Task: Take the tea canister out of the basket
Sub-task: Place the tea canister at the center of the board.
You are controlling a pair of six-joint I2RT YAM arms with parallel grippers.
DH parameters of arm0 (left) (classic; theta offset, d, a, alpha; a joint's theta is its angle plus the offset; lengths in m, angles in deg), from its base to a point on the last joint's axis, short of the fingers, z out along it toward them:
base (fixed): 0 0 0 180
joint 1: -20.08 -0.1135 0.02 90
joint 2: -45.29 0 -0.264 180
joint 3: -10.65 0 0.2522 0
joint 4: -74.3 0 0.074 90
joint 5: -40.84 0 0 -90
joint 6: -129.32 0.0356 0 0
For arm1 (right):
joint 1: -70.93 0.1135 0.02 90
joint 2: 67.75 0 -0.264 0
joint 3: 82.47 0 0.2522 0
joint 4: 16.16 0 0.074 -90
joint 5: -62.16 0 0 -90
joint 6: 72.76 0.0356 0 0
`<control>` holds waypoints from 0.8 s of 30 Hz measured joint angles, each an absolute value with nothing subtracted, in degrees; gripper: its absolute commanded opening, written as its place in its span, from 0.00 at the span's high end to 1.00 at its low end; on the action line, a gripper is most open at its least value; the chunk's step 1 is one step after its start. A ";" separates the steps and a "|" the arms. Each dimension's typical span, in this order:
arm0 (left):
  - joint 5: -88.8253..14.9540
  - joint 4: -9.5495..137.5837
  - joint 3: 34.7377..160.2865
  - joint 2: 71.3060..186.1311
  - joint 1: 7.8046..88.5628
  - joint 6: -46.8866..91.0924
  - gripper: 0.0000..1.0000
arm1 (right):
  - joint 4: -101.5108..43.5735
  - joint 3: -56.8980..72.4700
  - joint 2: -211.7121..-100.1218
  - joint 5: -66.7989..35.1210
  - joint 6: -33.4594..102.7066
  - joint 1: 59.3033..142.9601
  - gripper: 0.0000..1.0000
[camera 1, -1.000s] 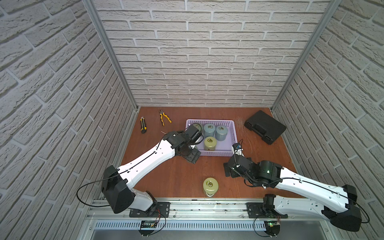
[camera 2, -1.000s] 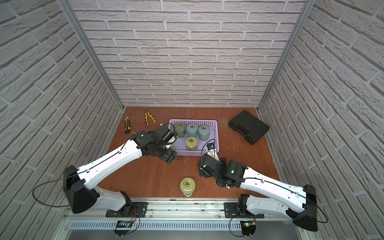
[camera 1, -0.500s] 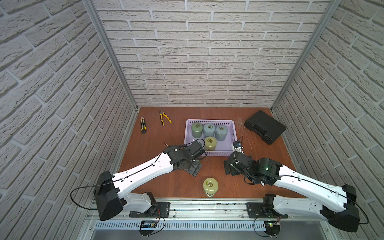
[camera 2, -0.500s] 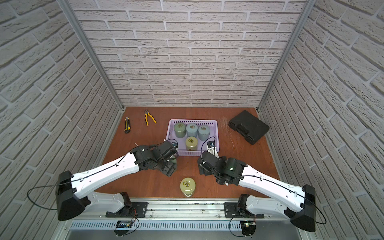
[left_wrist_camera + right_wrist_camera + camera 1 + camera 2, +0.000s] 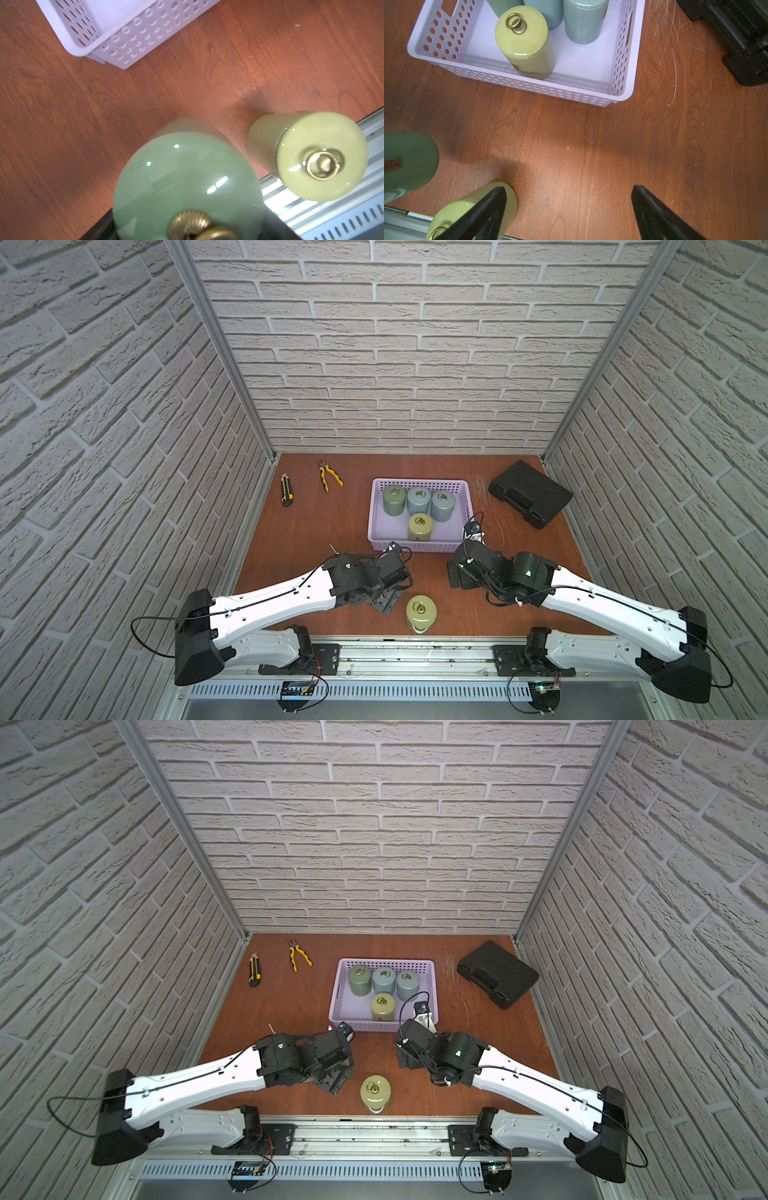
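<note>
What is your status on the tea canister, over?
Left gripper shut on green tea canister, clear of the basket. Right gripper open, empty. Yellow-green canister stands close beside the green one.

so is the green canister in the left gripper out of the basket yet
Out. In the left wrist view the green canister is over the table, clear of the basket, held by the left gripper.

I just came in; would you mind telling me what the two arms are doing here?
The left gripper is shut on a green canister, outside the basket and next to a yellow-green canister standing at the front of the table. The right gripper is open and empty above the table. In the basket stand a dark green canister, two blue canisters and a second yellow-green canister.
</note>
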State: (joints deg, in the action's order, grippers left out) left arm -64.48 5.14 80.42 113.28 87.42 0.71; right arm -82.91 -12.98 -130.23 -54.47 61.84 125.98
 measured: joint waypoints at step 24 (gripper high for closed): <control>-66.62 7.72 74.16 113.32 98.28 -10.87 0.65 | -83.04 -12.98 -130.25 -53.44 61.75 124.97 0.02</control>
